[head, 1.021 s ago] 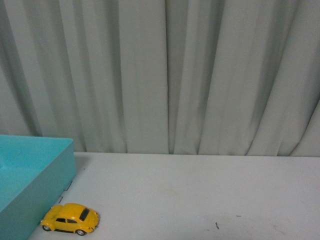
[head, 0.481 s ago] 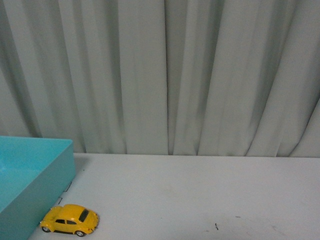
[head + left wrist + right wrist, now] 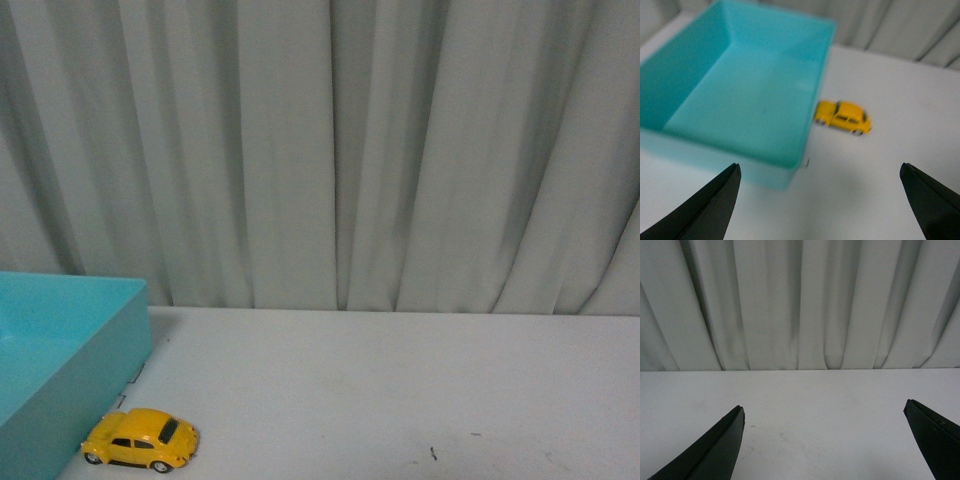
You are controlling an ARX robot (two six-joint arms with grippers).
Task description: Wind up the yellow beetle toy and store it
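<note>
yellow beetle toy [image 3: 140, 438] sits just beside the teal box [image 3: 100, 370] wall, white table [image 3: 400, 390] beyond; left gripper [image 3: 818, 170] and right gripper [image 3: 823, 407] both splayed wide.

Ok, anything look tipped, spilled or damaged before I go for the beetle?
Nothing stands out. The yellow beetle toy sits upright on its wheels on the table, close beside the teal box, which is upright and empty. The left claw and right claw are open, holding nothing.

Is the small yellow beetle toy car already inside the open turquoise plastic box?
No, the yellow beetle toy car sits on the white table just outside the turquoise box.
</note>
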